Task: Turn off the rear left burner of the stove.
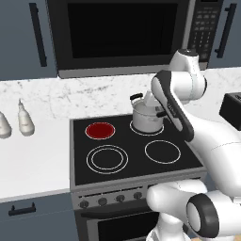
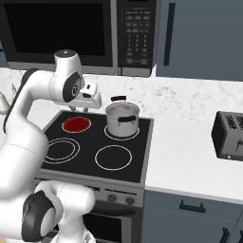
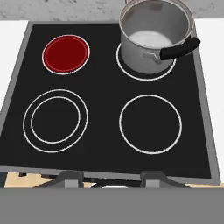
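The stove is a black glass cooktop in a grey steel frame, seen from above in the hand view. Its rear left burner glows solid red inside a thin white ring. A row of small dark knobs runs along the stove front. My gripper hangs open high above the cooktop's front half, facing down, with nothing between its fingers. It is well away from the knobs.
A steel pot with a black handle stands on the rear right burner. A black microwave hangs above the stove. Two bottles stand on the left counter, a toaster on the right one.
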Available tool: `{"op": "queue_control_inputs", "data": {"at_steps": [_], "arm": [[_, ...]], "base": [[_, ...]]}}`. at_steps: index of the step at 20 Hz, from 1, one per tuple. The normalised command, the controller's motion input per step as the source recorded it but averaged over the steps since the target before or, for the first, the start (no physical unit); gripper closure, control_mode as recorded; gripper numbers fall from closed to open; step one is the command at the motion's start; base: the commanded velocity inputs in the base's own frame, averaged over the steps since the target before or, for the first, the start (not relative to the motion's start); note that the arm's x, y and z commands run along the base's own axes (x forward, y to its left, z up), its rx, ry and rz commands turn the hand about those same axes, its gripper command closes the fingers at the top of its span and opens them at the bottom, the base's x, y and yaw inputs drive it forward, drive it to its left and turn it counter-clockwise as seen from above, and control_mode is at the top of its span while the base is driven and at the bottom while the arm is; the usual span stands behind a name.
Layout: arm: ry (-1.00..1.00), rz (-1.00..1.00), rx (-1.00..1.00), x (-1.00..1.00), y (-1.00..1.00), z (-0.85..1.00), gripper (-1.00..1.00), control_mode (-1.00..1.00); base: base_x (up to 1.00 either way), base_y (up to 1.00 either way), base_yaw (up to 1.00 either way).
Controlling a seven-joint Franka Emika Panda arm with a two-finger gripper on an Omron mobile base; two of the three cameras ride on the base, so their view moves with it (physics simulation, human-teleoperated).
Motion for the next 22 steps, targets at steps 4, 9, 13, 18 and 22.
{"op": "queue_control_inputs", "data": {"at_steps": [4,9,13,18,22], "arm": [[0.0,0.0,0.0,-0.06,0.0,0.0,-1.0,-1.0],[0.0,0.0,0.0,-0.15,0.0,-0.01,-1.0,-1.0],[0.0,0.1,-0.14,-0.56,0.37,-0.23,-1.0,-1.0],[-0.02,0.19,-0.31,-0.67,0.94,-0.5,-1.0,-1.0],[-0.04,0.23,-0.51,-0.67,1.0,-0.74,-1.0,-1.0]], "base": [[0.0,0.0,0.0],[0.0,0.0,0.0],[0.0,0.0,0.0],[0.0,0.0,0.0],[0.0,0.0,0.0]]}}
